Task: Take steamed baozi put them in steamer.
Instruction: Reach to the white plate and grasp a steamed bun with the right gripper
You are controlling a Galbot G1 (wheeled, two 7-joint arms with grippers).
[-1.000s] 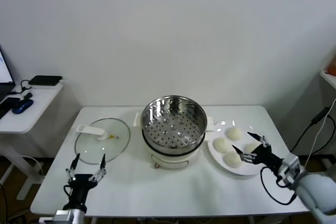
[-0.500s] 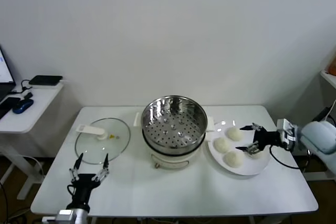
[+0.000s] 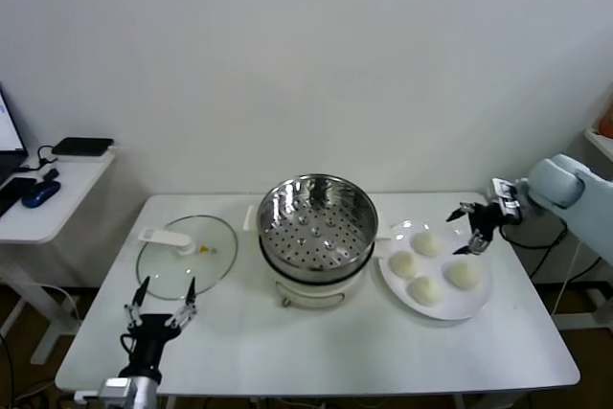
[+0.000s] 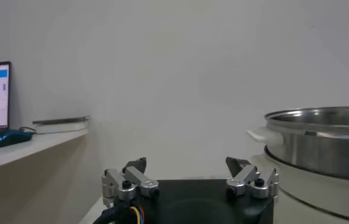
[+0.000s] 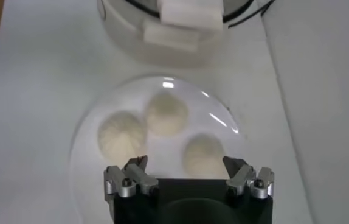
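Four cream-white baozi lie on a white plate at the right of the table: one at the far side, one at the left, one at the front and one at the right. The shiny perforated steamer stands empty on its cream pot base at the table's middle. My right gripper hovers open and empty above the plate's far right side. In the right wrist view it is above three baozi. My left gripper is open and empty at the front left.
A round glass lid with a white handle lies left of the steamer. The steamer rim shows in the left wrist view. A side desk with a mouse and a black box stands to the left. A black cable hangs at the right.
My right gripper moved from the plate's front right edge and swung back to its far right side, staying open. The fourth baozi shows fully. The left arm barely moved.
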